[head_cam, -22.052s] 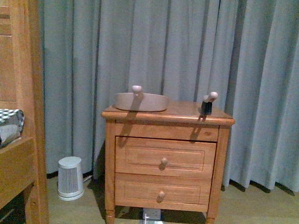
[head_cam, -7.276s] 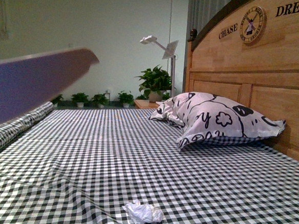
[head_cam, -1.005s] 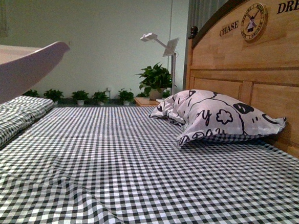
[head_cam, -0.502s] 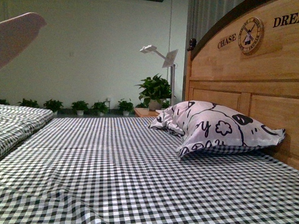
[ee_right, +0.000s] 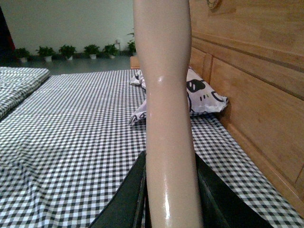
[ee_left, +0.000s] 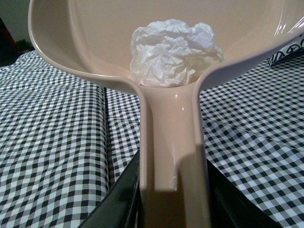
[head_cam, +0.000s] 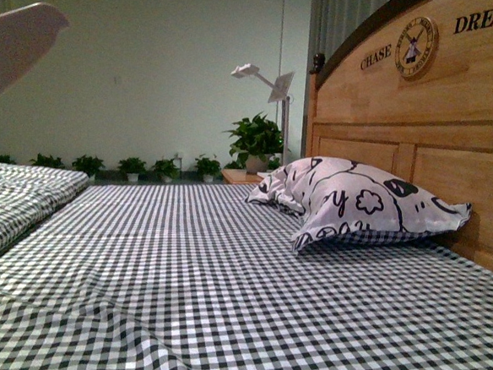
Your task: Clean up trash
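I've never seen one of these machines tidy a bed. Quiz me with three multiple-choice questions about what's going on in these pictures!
1. Where is the crumpled paper wad?
A. on the bedsheet
B. in the beige dustpan
C. on the pillow

2. What pattern covers the bedsheet?
A. black-and-white check
B. plain blue
C. red stripes

3. What is the left gripper doing?
A. hanging open
B. gripping the pillow
C. clamped on the dustpan's handle

Answers: 1 B, the left wrist view shows the wad lying in the pan. 2 A, checks show in every view. 3 C, its dark fingers flank the handle.
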Robot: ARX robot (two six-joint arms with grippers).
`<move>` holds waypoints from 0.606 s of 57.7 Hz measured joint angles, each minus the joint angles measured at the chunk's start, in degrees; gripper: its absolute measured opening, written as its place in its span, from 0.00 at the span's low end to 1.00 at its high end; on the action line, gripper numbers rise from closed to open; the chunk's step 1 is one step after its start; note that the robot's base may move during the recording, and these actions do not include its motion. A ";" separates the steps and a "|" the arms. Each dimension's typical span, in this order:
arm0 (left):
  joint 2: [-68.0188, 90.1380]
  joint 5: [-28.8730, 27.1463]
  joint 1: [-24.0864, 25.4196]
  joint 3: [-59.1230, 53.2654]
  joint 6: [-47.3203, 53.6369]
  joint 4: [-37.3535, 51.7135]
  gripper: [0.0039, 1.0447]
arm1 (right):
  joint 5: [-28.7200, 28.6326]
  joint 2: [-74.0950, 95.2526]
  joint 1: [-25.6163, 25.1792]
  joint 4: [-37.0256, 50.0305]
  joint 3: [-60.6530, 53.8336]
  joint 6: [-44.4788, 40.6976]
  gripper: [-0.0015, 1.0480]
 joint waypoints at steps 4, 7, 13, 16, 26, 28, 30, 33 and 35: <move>0.00 0.00 0.00 0.00 -0.02 0.00 0.26 | 0.00 0.00 0.00 0.00 0.00 0.02 0.21; -0.02 0.00 0.00 0.00 -0.02 0.00 0.26 | 0.00 0.00 0.00 0.00 0.00 0.04 0.21; -0.02 0.00 0.00 0.00 -0.04 0.00 0.26 | 0.00 0.02 0.00 0.00 0.00 0.07 0.21; -0.02 0.00 0.00 0.00 -0.04 0.00 0.26 | 0.00 0.00 0.00 0.00 0.00 0.07 0.21; -0.02 0.00 0.00 0.00 -0.09 0.00 0.26 | 0.00 0.02 0.00 0.00 0.00 0.09 0.21; -0.02 0.00 0.00 0.00 -0.09 0.00 0.26 | 0.00 0.02 0.00 0.00 0.00 0.09 0.21; -0.02 0.00 0.00 0.00 -0.09 0.00 0.26 | 0.00 0.00 0.00 0.00 0.00 0.09 0.21; -0.02 0.00 0.00 0.00 -0.11 0.00 0.26 | 0.00 0.00 0.00 0.00 -0.02 0.09 0.21; -0.02 0.00 0.00 0.00 -0.11 0.00 0.26 | 0.00 0.00 0.00 0.00 -0.02 0.09 0.21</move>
